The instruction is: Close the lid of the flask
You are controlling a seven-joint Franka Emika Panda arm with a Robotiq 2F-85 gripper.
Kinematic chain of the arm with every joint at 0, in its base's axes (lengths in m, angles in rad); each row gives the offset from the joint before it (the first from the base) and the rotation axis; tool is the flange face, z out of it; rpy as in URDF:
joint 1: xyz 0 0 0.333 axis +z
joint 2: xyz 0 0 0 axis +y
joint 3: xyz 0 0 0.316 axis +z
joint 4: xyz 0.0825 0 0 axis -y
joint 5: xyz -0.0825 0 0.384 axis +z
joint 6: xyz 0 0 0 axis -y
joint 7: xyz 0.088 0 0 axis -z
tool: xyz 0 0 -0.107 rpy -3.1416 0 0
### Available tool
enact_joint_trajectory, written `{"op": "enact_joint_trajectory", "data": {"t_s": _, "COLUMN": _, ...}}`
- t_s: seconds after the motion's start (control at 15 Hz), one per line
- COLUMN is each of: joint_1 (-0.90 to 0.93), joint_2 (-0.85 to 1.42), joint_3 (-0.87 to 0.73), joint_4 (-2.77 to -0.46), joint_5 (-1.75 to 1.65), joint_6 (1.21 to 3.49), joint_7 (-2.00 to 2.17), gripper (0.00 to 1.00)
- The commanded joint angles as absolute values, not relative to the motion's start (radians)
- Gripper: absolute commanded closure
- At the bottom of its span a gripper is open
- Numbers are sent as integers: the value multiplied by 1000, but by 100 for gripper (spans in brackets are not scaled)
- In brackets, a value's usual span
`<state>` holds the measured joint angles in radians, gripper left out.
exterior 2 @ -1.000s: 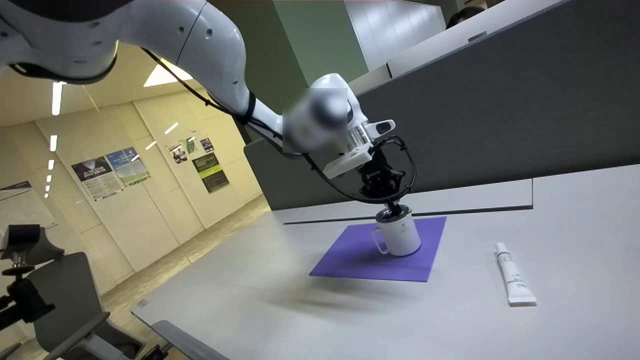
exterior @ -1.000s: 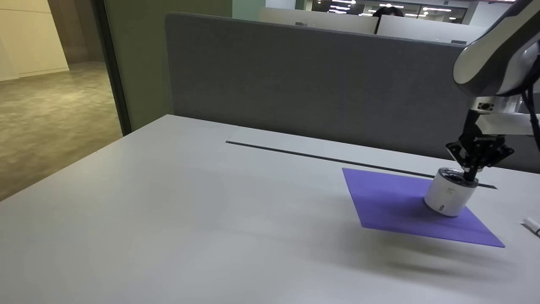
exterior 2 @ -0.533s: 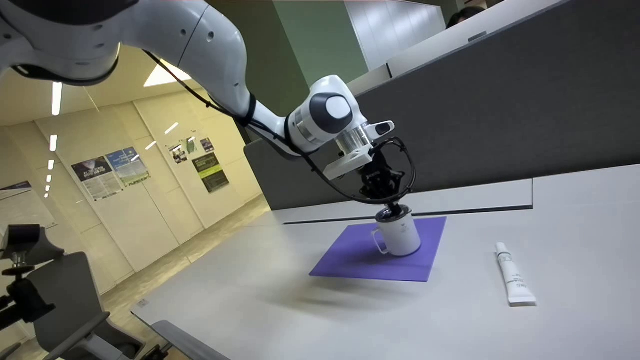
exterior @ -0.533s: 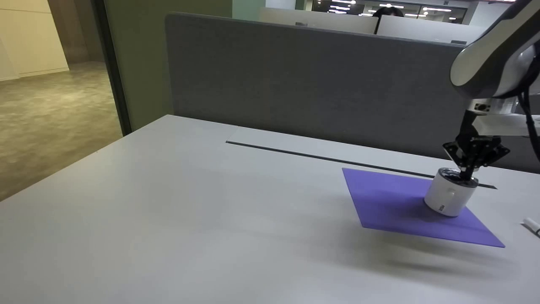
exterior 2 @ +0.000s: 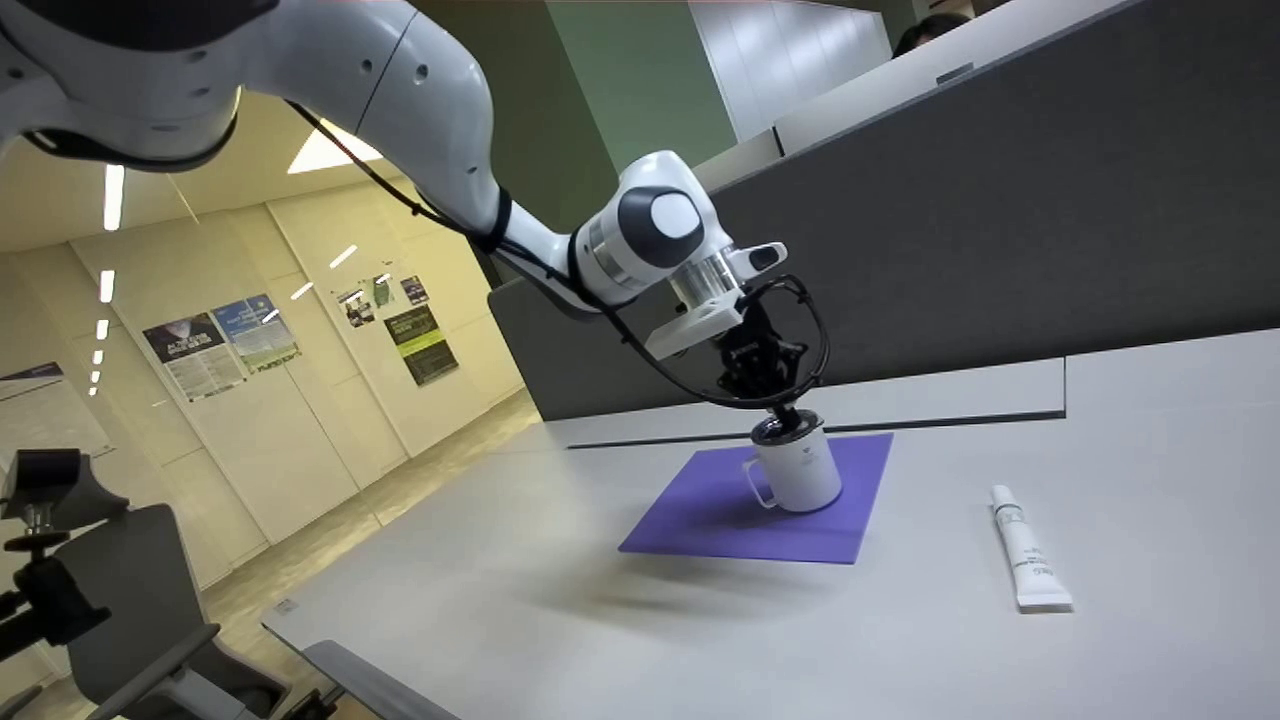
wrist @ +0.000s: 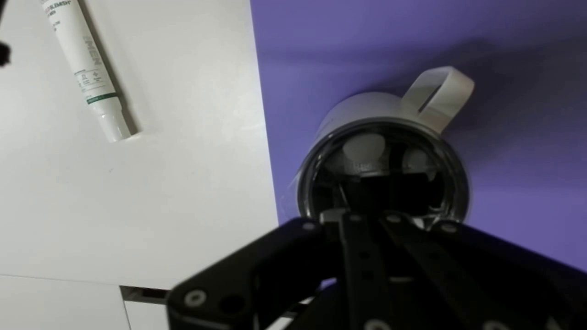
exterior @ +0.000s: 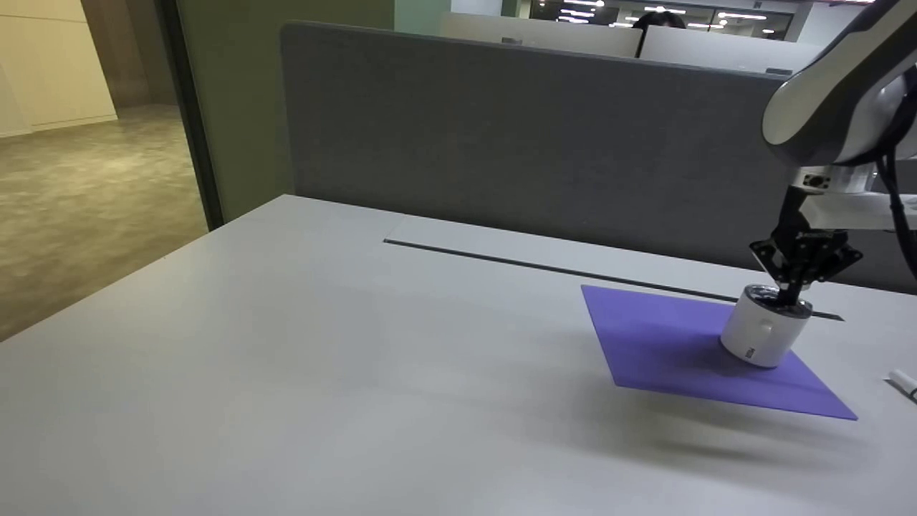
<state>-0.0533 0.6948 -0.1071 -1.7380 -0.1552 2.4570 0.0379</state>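
The flask is a white handled mug that stands upright on the purple mat in both exterior views (exterior: 759, 335) (exterior 2: 803, 472) and in the wrist view (wrist: 367, 104). Its round, clear dark lid (wrist: 367, 151) sits on the mouth and also shows in both exterior views (exterior: 764, 295) (exterior 2: 770, 433). My gripper (exterior: 789, 297) points down with its fingers together, and its tips are at the lid's top, near the rim away from the handle (wrist: 440, 94). The fingertips' contact with the lid is hidden in the wrist view (wrist: 373, 220).
The purple mat (exterior 2: 700, 510) lies on the white table (exterior 2: 900, 640). A white tube (exterior 2: 1030, 560) lies beside the mat, and also shows in the wrist view (wrist: 85, 59). A grey divider (exterior: 530, 143) stands along the table's back edge.
My gripper has shifted slightly across the lid, to the left in an exterior view, with its fingers still together. The flask and mat have not moved.
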Motion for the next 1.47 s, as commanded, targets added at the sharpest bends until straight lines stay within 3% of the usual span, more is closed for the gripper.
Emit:
{"op": "enact_joint_trajectory", "data": {"t_s": 0.0, "joint_1": -50, "joint_2": 709, "joint_3": -101, "joint_4": -1720, "joint_5": -140, "joint_6": 2439, "joint_7": 37, "gripper": 100}}
{"op": "enact_joint_trajectory", "data": {"t_s": 0.8, "joint_1": -77, "joint_2": 724, "joint_3": -68, "joint_4": -1715, "joint_5": -63, "joint_6": 2423, "joint_7": 8, "gripper": 100}}
{"op": "enact_joint_trajectory", "data": {"t_s": 1.4, "joint_1": -168, "joint_2": 640, "joint_3": 12, "joint_4": -1733, "joint_5": 133, "joint_6": 2578, "joint_7": -49, "gripper": 100}}
